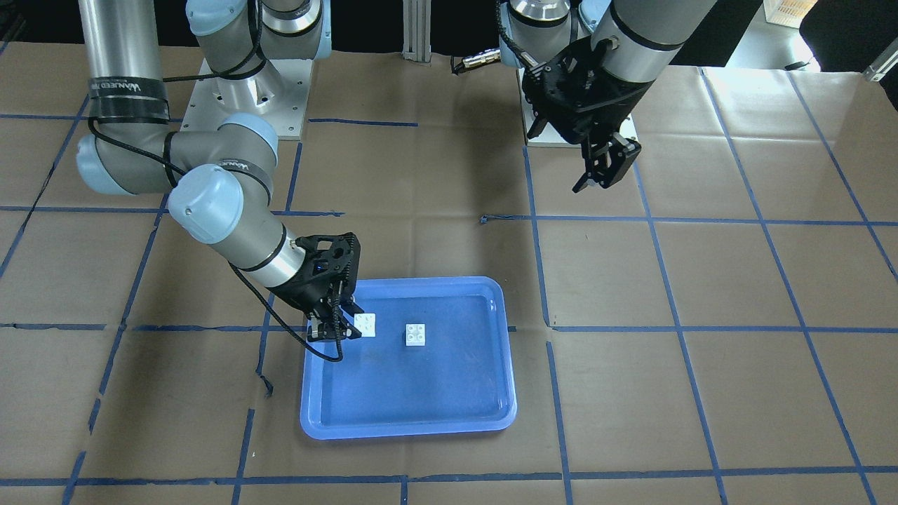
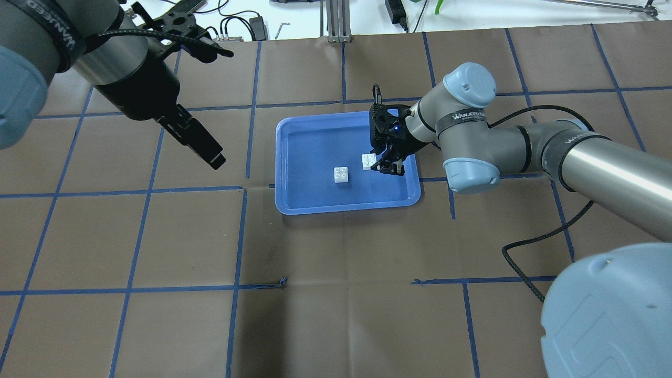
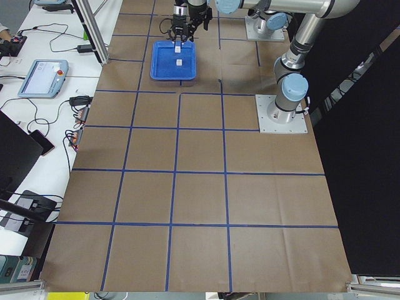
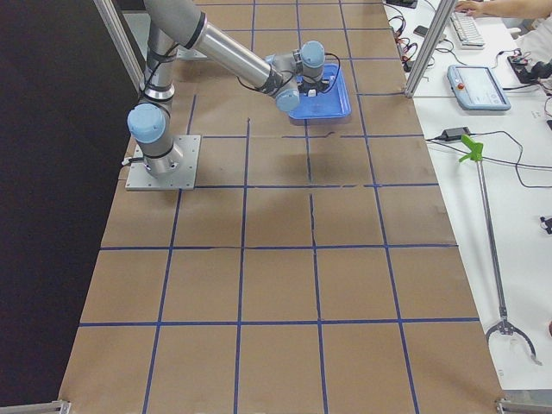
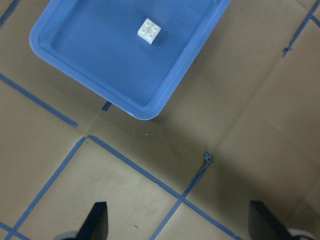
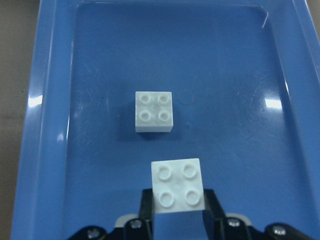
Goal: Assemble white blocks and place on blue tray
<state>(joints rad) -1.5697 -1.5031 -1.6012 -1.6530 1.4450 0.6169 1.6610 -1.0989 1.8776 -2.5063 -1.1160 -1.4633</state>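
The blue tray (image 1: pixel 407 429) lies mid-table. One white block (image 1: pixel 415 335) sits studs-up on the tray floor; it also shows in the overhead view (image 2: pixel 341 175), the left wrist view (image 5: pixel 149 31) and the right wrist view (image 6: pixel 154 111). My right gripper (image 1: pixel 351 324) is shut on the second white block (image 6: pixel 178 186), held studs-up over the tray, beside the first block and apart from it. My left gripper (image 2: pixel 202 144) hangs open and empty above the table, well away from the tray (image 2: pixel 346 207).
Brown paper with blue tape lines covers the table. A black cable (image 2: pixel 530 247) trails from the right arm over the table. The two arm bases (image 1: pixel 245 98) stand at the robot's side. Desks with devices and cables line the far side (image 3: pixel 44 75).
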